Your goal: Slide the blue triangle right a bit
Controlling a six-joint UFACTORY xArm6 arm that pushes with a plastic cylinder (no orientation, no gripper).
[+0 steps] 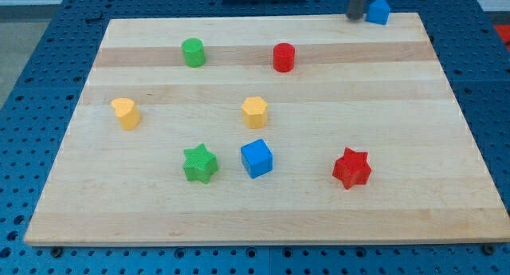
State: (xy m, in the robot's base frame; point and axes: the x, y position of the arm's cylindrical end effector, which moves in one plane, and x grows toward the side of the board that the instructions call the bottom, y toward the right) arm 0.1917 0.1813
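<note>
The blue triangle [378, 11] sits at the far right edge of the desk [263, 203], close to the far right corner, and my tip [354, 17] stands just to its left, touching it or very nearly so; the gap is too fine to judge. There is no hand on this arm, only a straight dark rod, of which just the lower stub shows below the view's top. The desk is a pale wooden board with lengthwise grain bands, lying on a blue perforated base. The blocks look like matte plastic with a faintly ribbed surface. At the far side stand a green cylinder [193, 52] on the left and a red cylinder [284, 56] near the middle. In the middle band lie a yellow heart [126, 112] on the left and a yellow hexagon [254, 111] at centre. Nearer, from left to right, are a green star [199, 163], a blue cube [256, 158] and a red star [351, 167], all well apart from the tip.
</note>
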